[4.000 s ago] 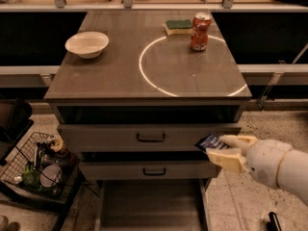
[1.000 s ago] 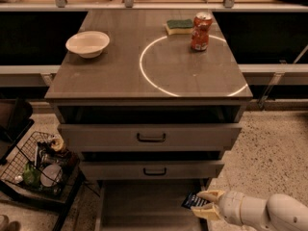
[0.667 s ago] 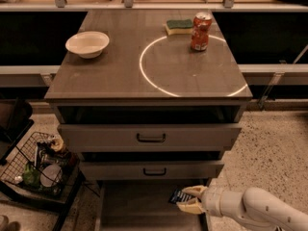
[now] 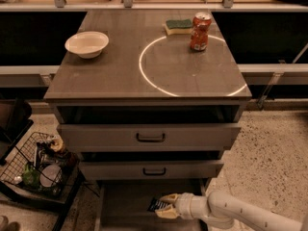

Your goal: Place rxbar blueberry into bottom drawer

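- Speckled floor (image 4: 274, 148) w/ a grey cabinet; its flat top (image 4: 120, 81) fills the upper half of the view.
- White bowl (image 4: 86, 43) near the top's left edge, toward the far-left corner.
- Green-yellow sponge (image 4: 178, 25) at the far edge, right of centre; red can (image 4: 200, 32) upright just beside it on the right, toward the far-right corner.
- Bright ring (image 4: 143, 71) marked on the right half of the top, reaching the front edge.
- Top drawer (image 4: 96, 136) and middle drawer (image 4: 110, 170) both partly out, dark handles on the fronts.
- Bottom drawer (image 4: 125, 206) pulled out furthest, grey floor showing.
- Gripper (image 4: 162, 205) over the bottom drawer's floor, toward its right edge, on a white arm (image 4: 240, 213) coming in from the lower-right corner of the view.
- Fingers pinch the rxbar blueberry (image 4: 155, 205); dark wrapper sticks out to the left, above the drawer floor. Can't tell if it touches the floor.
- Wire basket (image 4: 29, 153) w/ mixed items on the floor by the cabinet's left side.
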Robot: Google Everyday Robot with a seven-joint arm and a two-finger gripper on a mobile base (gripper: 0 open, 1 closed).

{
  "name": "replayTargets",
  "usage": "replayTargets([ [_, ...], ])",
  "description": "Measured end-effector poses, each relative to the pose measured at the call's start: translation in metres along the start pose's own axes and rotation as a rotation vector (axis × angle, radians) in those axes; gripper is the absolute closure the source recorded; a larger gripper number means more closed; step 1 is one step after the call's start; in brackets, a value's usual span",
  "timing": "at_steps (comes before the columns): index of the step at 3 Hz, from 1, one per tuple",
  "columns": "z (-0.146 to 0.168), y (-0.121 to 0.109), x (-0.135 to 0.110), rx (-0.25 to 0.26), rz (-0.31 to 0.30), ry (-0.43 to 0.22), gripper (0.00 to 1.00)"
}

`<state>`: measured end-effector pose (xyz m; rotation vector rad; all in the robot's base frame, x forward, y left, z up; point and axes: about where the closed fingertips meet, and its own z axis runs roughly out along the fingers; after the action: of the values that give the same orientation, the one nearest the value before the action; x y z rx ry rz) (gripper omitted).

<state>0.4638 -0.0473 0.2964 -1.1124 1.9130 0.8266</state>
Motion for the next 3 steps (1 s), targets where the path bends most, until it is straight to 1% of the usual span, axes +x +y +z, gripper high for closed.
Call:
replayTargets([
  [1, 0.035, 0.007, 0.032, -0.038, 0.042, 0.019, 1.00],
  [2, 0.040, 0.009, 0.036, -0.044, 0.049, 0.018, 1.00],
  [3, 0.060, 0.011, 0.035, -0.064, 0.047, -0.003, 1.00],
])
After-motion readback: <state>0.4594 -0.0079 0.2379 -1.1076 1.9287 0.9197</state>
